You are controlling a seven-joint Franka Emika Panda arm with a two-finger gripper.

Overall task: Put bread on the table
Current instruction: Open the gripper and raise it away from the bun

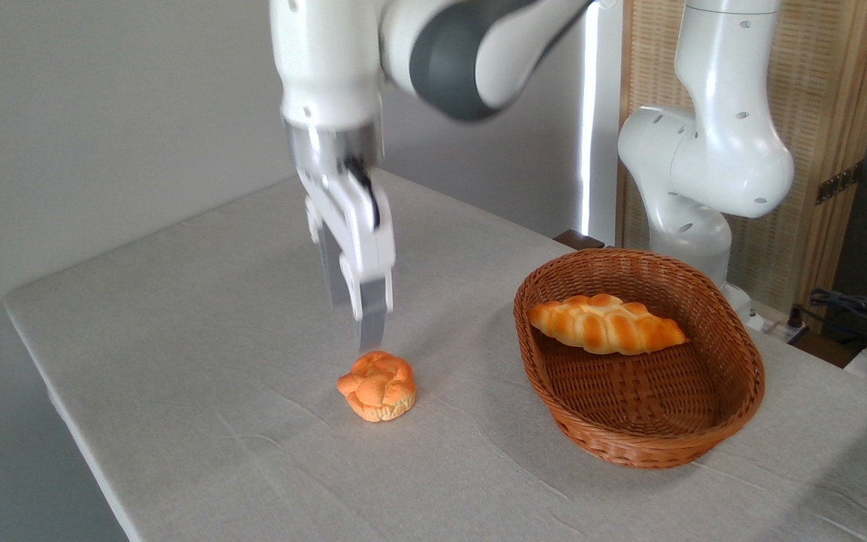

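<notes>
The bench (pixel 177 361) fills the lower part of the view, draped in a light grey cloth with faint wrinkles, its near-left corner running off toward the bottom edge. Closest on it sits the bread (pixel 377 386), a small round golden-orange bun with a knotted, lumpy top, resting on the cloth by itself, left of the basket and apart from it.

Right above the bun hang the jaws (pixel 362 331), pointing down from the white arm (pixel 328 68). The nearer finger's grey tip ends just over the bun's back edge; whether it touches the crust I cannot tell. The two fingers overlap from this angle, one behind the other, so the gap between them is hidden and I cannot tell how far apart they stand. Nothing appears gripped between them.

To the right, a little further back, stands the oval brown wicker basket (pixel 734 406). Inside it lies a longer braided loaf (pixel 605 324) with pointed ends, golden, leaning against the far wall.

Behind the basket rises the arm's white base column (pixel 704 173), and beyond that a pale wooden screen (pixel 832 113). At the far right edge dark cables (pixel 855 312) lie off the bench. A plain grey wall (pixel 102 113) closes the left background
</notes>
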